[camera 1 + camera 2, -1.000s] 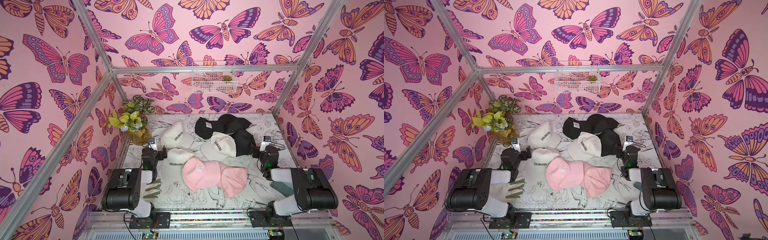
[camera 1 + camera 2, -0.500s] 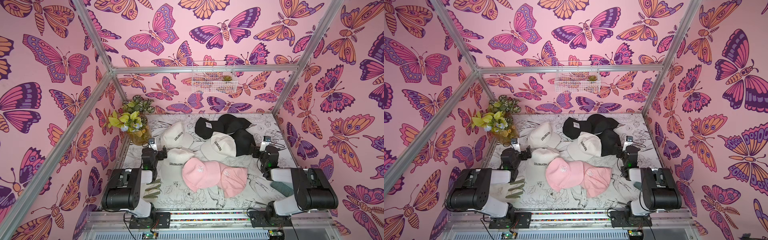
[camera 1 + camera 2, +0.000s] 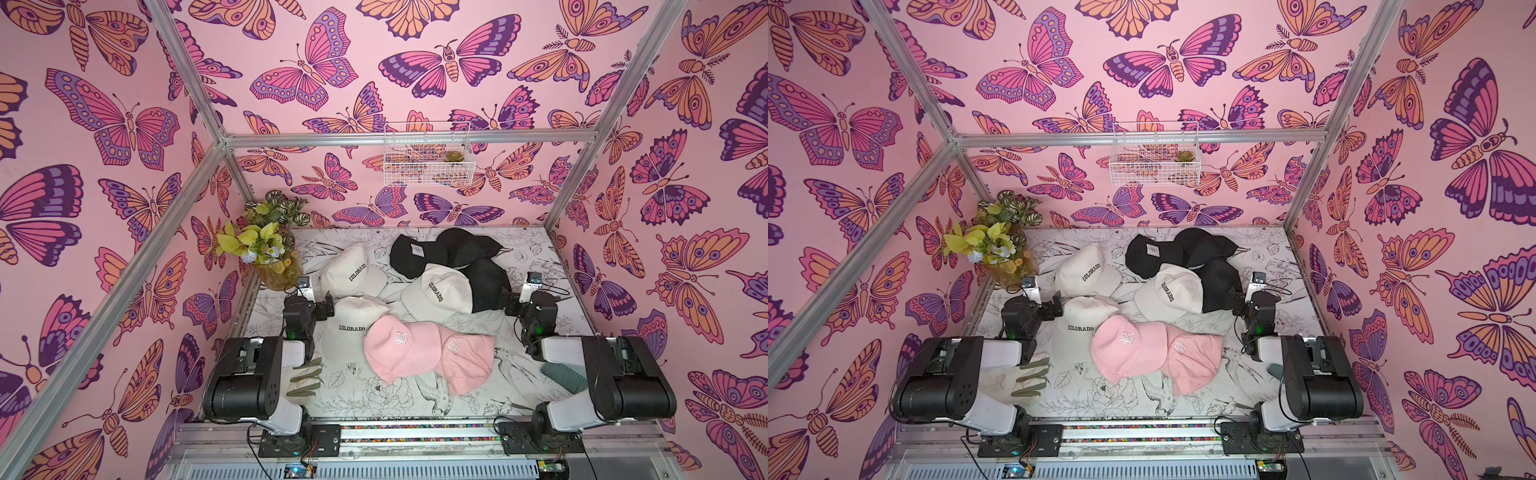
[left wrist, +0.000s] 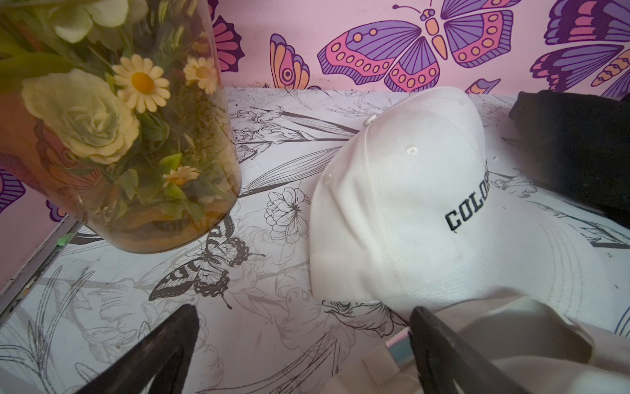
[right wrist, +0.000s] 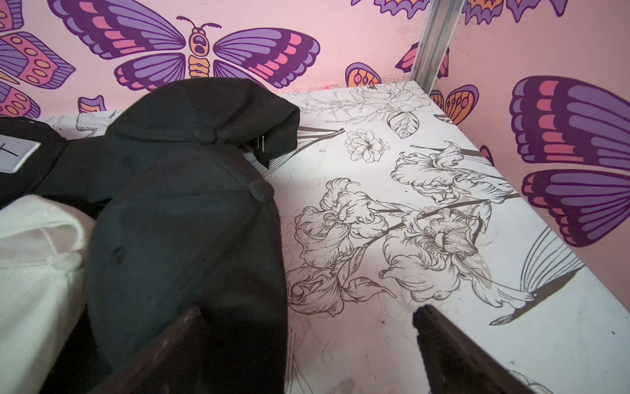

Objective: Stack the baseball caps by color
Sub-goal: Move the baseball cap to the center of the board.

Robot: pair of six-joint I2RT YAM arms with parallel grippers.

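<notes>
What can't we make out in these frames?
- Grey-green item, top views: mostly under the right arm; identity unclear.
- Glove, top views: partly under the left arm.
- White patch on the far black cap: marking too small in top views, cut by the frame edge in the right wrist view.
- Near black cap: partly under a cream cap; front unseen.

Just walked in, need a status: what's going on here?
Two robot arms face eight baseball caps lying scattered and overlapping. The left end effector is open at the edge of a cream cap; the right end effector is open beside a black cap. Neither holds anything; no tidy color stacks yet.
</notes>
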